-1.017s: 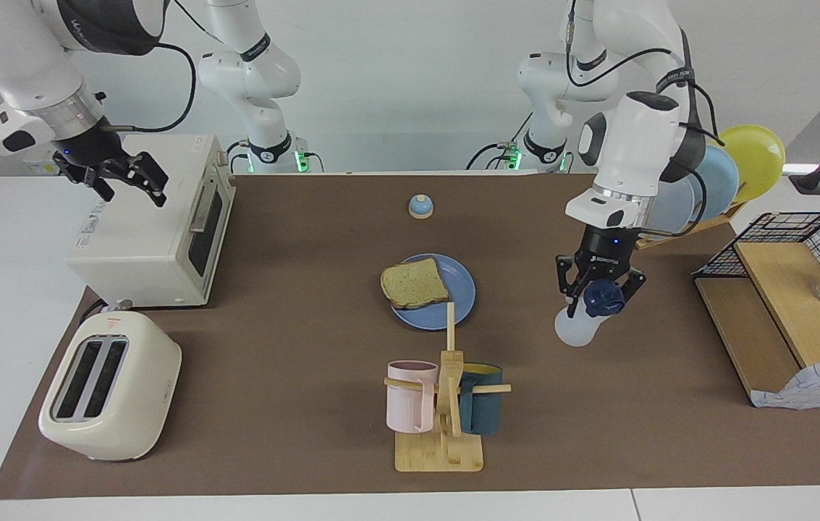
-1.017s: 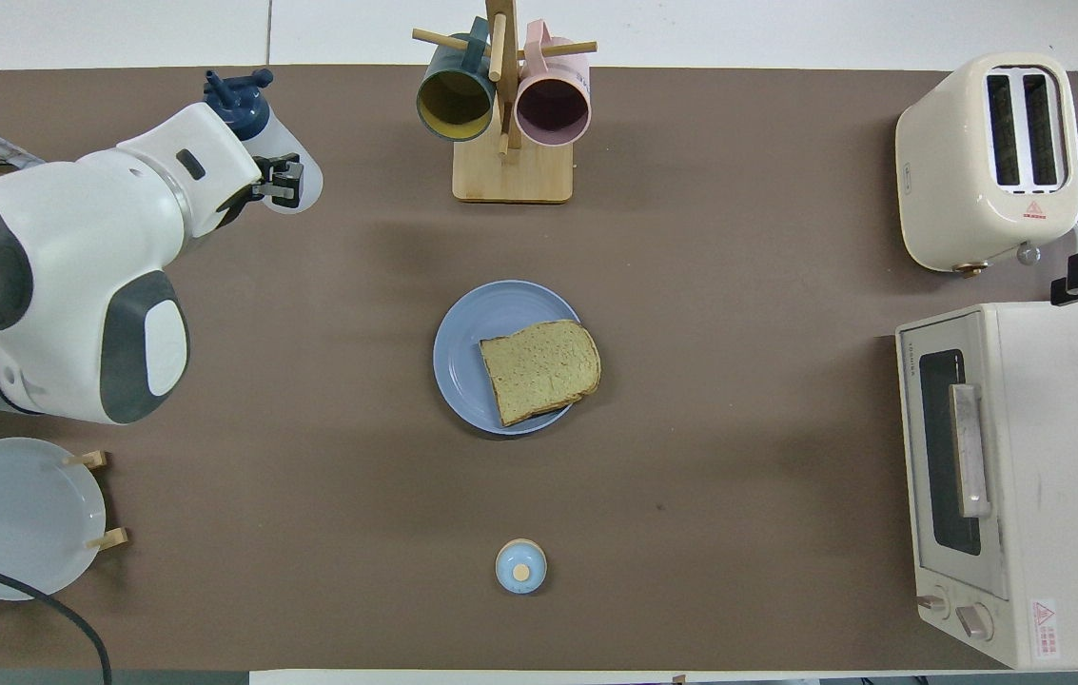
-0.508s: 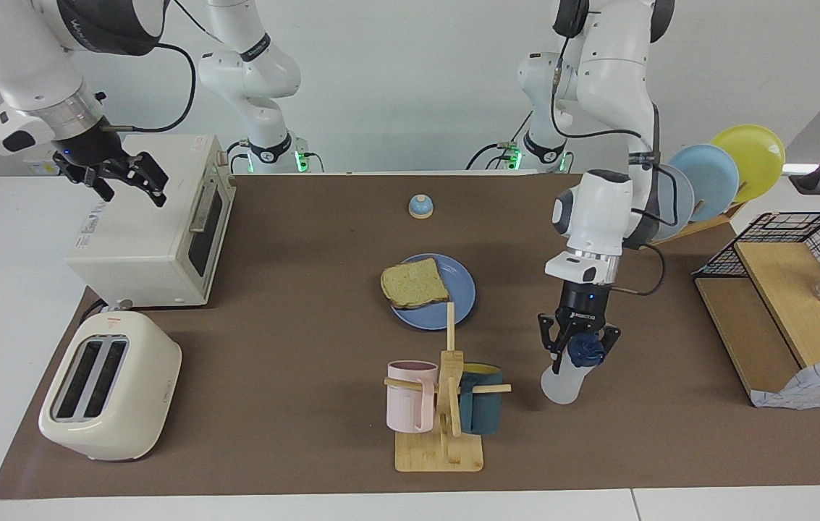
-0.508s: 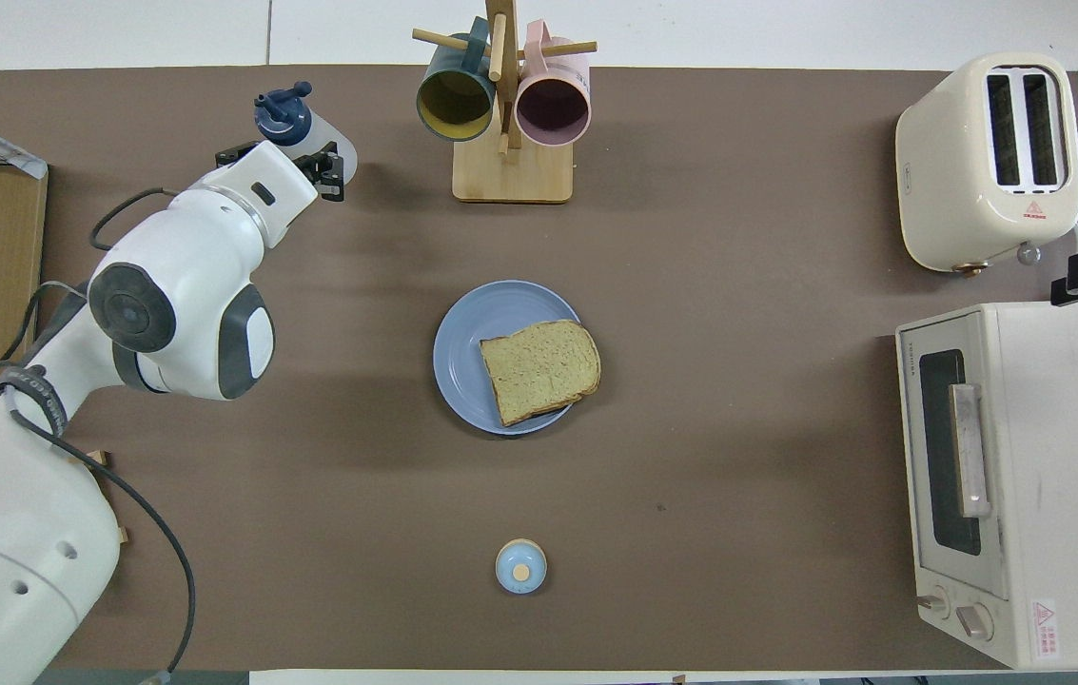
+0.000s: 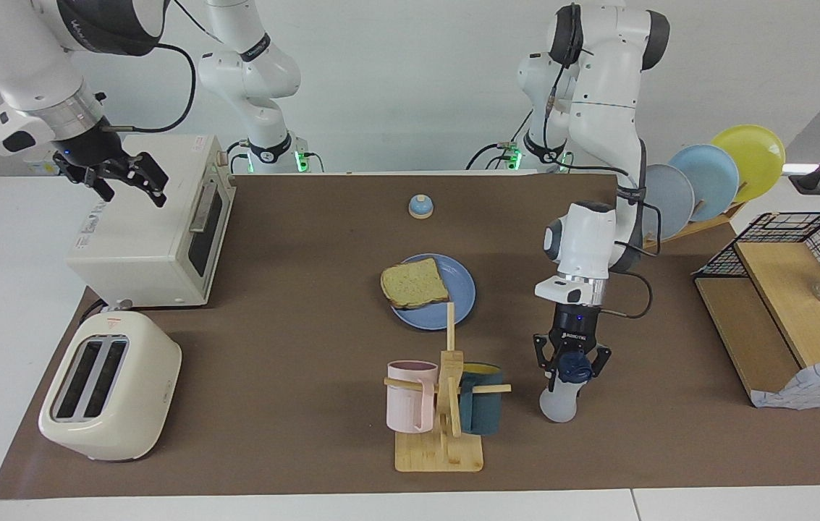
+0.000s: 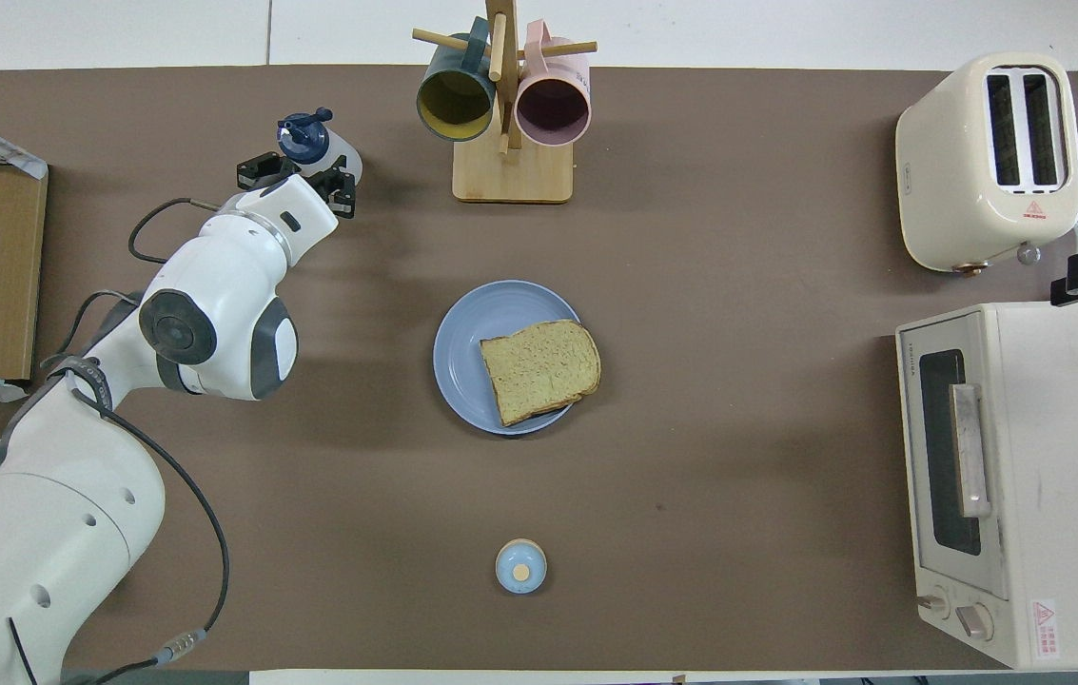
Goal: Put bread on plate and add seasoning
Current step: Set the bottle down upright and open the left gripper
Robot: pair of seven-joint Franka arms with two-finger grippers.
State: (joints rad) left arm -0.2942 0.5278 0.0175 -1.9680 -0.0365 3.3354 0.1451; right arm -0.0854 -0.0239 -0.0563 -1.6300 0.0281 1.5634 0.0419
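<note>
The bread (image 5: 415,283) (image 6: 540,369) lies on the blue plate (image 5: 462,291) (image 6: 462,352) at mid-table, overhanging the rim toward the right arm's end. My left gripper (image 5: 573,365) (image 6: 303,171) points down and is shut on the neck of the seasoning (image 5: 559,401) (image 6: 305,133) just under its navy cap. The whitish bottle hangs nearly upright, its base at the mat beside the mug rack; I cannot tell whether it touches. My right gripper (image 5: 127,181) waits open over the toaster oven, holding nothing.
A wooden mug rack (image 5: 446,405) (image 6: 505,114) with a pink and a teal mug stands close to the bottle. Toaster (image 5: 109,387), toaster oven (image 5: 149,231), small bell (image 5: 420,207), a rack of plates (image 5: 706,184) and a wooden shelf with wire basket (image 5: 786,304) ring the mat.
My left arm has come down and moved toward the mug rack, bringing the bottle from a raised, tilted hold to nearly upright at the mat. The right arm has stayed put.
</note>
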